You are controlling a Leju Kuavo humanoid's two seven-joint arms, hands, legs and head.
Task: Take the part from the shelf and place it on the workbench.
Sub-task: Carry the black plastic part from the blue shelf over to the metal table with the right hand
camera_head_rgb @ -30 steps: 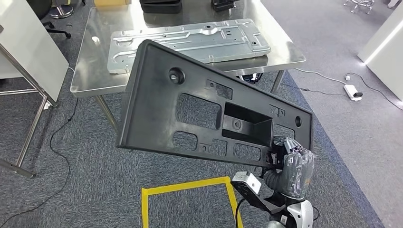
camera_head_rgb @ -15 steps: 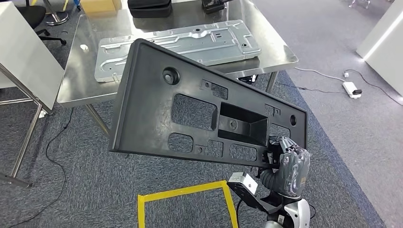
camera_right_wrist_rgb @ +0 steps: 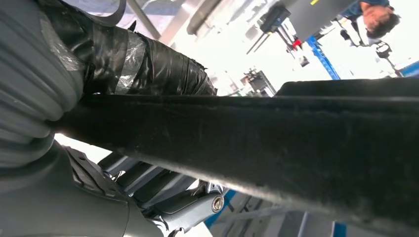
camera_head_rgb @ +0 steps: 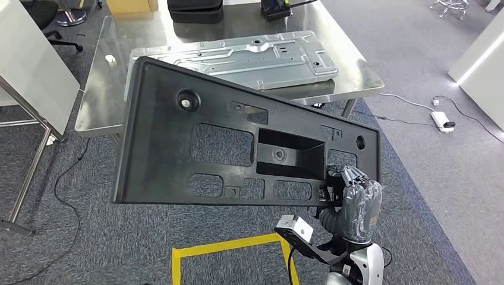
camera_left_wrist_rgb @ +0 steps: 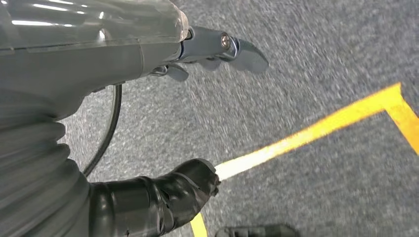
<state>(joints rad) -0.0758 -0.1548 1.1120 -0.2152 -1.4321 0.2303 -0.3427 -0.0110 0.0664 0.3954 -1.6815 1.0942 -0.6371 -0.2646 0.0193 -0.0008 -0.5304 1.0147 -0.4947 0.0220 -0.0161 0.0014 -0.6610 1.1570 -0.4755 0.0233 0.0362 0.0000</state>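
Note:
A large black plastic panel point(camera_head_rgb: 238, 148) with cut-outs and a recessed pocket hangs in the air in front of the steel workbench point(camera_head_rgb: 350, 65). My right hand point(camera_head_rgb: 355, 205) grips its lower right corner; the panel's far left end tilts up over the bench's near edge. Close up in the right wrist view, the panel's dark edge point(camera_right_wrist_rgb: 276, 143) runs across between the taped thumb and the fingers point(camera_right_wrist_rgb: 192, 207) of my right hand point(camera_right_wrist_rgb: 113, 163). My left hand point(camera_left_wrist_rgb: 163, 128) hangs over the grey carpet, thumb and fingers apart, holding nothing.
A grey stamped metal plate point(camera_head_rgb: 238, 56) lies on the workbench, with a black case point(camera_head_rgb: 195, 10) and a cardboard box point(camera_head_rgb: 132, 5) at the back. Yellow tape point(camera_head_rgb: 232, 246) marks a square on the carpet. A white board on a steel frame point(camera_head_rgb: 30, 83) stands left. Cables and a power strip point(camera_head_rgb: 443, 119) lie right.
The whole picture has shifted, so the camera moved. The panel has swung so its left end sits further left, still over the bench's near edge. My right hand keeps its grip.

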